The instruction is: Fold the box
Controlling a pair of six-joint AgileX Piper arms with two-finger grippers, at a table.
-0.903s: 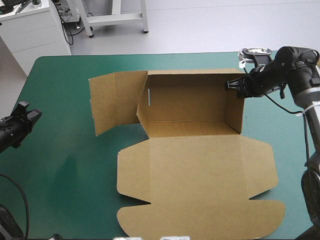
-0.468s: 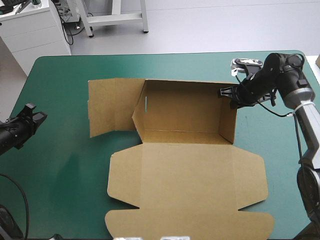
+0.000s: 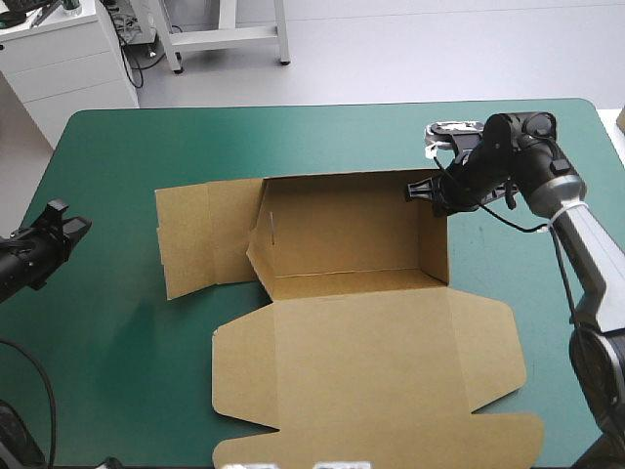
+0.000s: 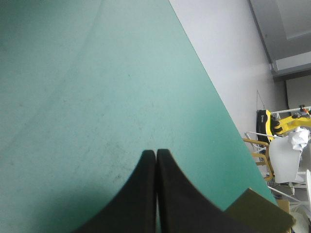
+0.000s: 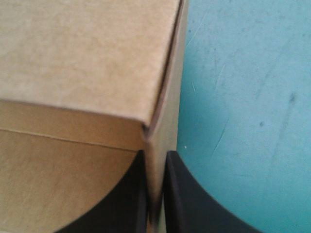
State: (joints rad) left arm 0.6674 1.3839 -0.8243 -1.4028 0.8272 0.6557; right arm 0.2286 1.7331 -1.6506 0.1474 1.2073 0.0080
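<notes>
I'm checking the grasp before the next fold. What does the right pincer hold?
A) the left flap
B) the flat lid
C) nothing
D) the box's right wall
D: in the right wrist view the right pincer is shut on the upright right wall of the box, one finger inside it and one outside.

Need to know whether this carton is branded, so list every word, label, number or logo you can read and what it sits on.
No readable text in any view.
The box: plain brown board, with no print, label or logo.
The cover of the table: plain teal-green, unmarked.
The right gripper, shut on the box's wall: no lettering visible.
</notes>
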